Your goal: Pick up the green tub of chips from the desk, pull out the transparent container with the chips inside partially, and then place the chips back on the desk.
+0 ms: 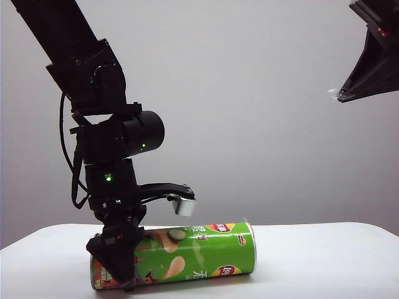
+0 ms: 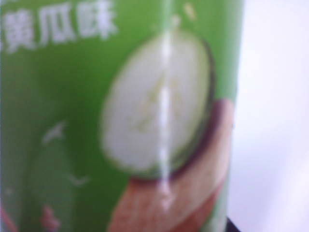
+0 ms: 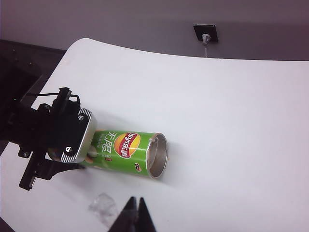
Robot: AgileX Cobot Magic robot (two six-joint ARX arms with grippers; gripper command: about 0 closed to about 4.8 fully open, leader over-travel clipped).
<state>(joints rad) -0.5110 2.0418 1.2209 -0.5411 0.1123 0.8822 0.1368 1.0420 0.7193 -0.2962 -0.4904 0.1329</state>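
The green tub of chips lies on its side on the white bench, its open silver-rimmed mouth turned toward the right arm's side. The left end effector is down over the tub's other end, fingers straddling it; whether they are pressing on it yet I cannot tell. The left wrist camera sees mostly blurred green label. The right end effector hangs well above the bench with its fingers pressed together, holding nothing. A scrap of crumpled clear plastic clings to the right end effector's fingertips.
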